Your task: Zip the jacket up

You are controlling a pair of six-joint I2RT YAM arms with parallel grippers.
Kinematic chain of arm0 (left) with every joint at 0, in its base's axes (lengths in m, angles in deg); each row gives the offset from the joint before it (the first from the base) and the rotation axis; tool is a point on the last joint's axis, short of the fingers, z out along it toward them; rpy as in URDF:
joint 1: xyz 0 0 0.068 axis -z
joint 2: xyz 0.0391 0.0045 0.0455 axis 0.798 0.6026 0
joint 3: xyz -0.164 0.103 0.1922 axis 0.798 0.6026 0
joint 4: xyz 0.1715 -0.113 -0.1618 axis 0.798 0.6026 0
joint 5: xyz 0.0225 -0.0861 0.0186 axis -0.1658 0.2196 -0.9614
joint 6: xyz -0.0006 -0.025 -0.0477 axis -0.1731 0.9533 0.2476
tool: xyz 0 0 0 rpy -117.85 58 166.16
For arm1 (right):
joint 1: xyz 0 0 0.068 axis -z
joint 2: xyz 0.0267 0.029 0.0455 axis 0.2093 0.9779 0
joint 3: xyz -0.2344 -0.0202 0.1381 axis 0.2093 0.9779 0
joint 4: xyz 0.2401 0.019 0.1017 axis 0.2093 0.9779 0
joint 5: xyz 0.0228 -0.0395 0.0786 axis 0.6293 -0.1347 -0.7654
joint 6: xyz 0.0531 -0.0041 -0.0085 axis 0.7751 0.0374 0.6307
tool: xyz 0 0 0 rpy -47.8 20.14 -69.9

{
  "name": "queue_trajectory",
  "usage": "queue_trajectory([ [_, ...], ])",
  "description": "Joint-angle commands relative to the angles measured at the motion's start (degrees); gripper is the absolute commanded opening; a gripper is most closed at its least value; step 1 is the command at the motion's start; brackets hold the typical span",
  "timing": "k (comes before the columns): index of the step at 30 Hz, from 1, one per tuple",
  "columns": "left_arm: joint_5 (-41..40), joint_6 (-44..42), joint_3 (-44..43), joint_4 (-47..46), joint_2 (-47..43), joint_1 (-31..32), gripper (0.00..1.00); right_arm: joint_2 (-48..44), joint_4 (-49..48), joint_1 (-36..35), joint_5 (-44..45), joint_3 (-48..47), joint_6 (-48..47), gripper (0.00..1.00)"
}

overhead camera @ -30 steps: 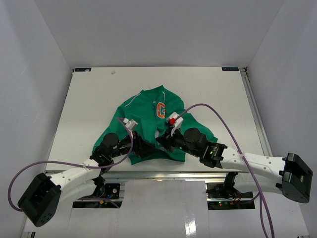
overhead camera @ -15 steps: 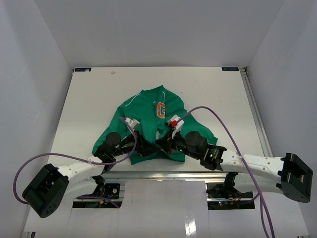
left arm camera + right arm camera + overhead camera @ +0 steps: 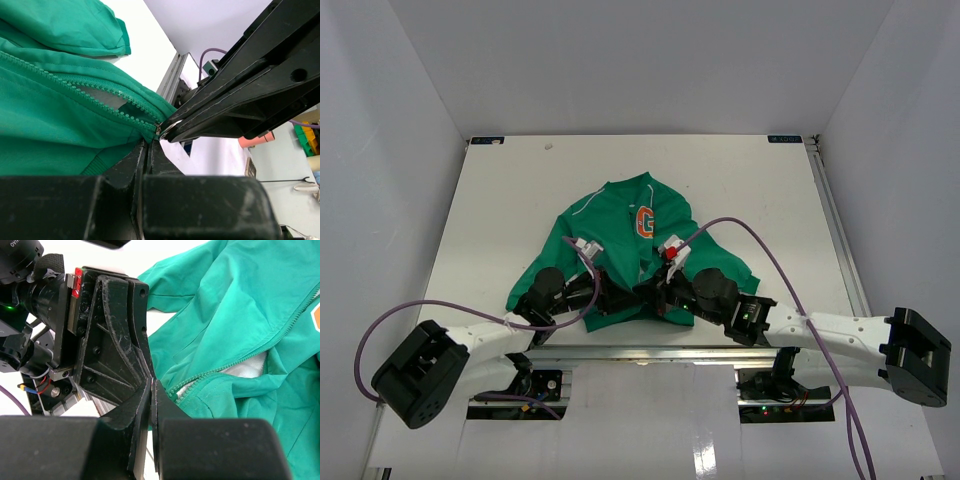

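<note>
From above, the small green fabric jacket [image 3: 620, 225] lies on the flat white table [image 3: 500, 200], with its hem nearest the arms. Left wrist: the left gripper [image 3: 148, 145] pinches the hem at the zipper [image 3: 90, 95] end, and the right gripper [image 3: 165, 131] is clamped on the zipper pull there, tips touching. Right wrist: its closed tips bite the same pull.

The green jacket [image 3: 610, 225] lies spread on the white table [image 3: 500, 200].

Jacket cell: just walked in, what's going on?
Two arms are working on the green jacket spread on the table. They meet at its near hem, at the bottom end of the zipper. The left gripper is closed on the fabric there, and the right gripper is shut on the zipper pull tip to tip with it. The zipper teeth lie apart, so zipping has not started.
</note>
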State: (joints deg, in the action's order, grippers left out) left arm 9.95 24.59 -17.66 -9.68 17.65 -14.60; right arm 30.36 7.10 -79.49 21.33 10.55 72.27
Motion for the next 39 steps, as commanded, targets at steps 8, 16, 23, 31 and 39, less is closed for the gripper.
queue_trajectory([
  [8, 1.27, -3.85, 0.87, 3.78, -3.79, -0.03, 0.0, 3.28, -1.51, 0.86, 5.22, -5.19, -5.74, 0.08],
  [16, 1.83, -5.8, 0.95, 7.87, -7.23, -0.03, 0.0, 9.16, -2.7, 2.23, 1.05, -9.57, -8.49, 0.08],
  [23, 2.5, -6.49, 0.78, 9.41, -8.12, -0.03, 0.0, 11.4, -4.52, 3.95, 0.76, -9.76, -8.68, 0.08],
  [31, 1.96, -5.93, 1.16, 10.38, -8.49, -0.03, 0.0, 14.04, -4.76, 8.52, 0.74, -12.23, -8.64, 0.08],
  [39, 0.57, -5.79, 2.23, 14.29, -8.59, -0.09, 0.0, 19.61, -4.88, 12.41, 0.27, -15.49, -8.4, 0.08],
])
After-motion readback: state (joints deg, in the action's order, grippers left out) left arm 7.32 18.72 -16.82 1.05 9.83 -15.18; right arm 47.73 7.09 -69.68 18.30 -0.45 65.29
